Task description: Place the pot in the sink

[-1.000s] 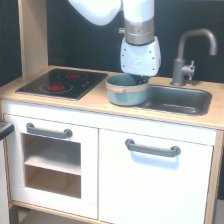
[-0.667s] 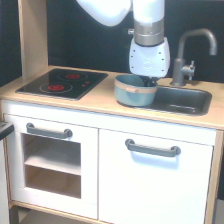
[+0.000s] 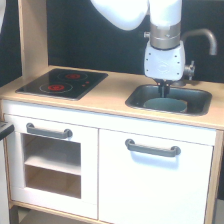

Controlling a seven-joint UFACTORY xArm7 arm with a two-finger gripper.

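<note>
The sink (image 3: 200, 105) is set into the countertop (image 3: 112, 97) toward the exterior view's right; the stovetop (image 3: 62, 83) lies on the same counter, well apart, toward the left. The pot (image 3: 165, 104) sits in the sink, and the gripper (image 3: 164, 90) hangs just above it — arm rising straight up. The faucet (image 3: 200, 42) stands behind the sink. Below the counter — two cabinet doors, side by side.

Claw (image 3: 165, 93) tips visible at pot's back rim.
</note>
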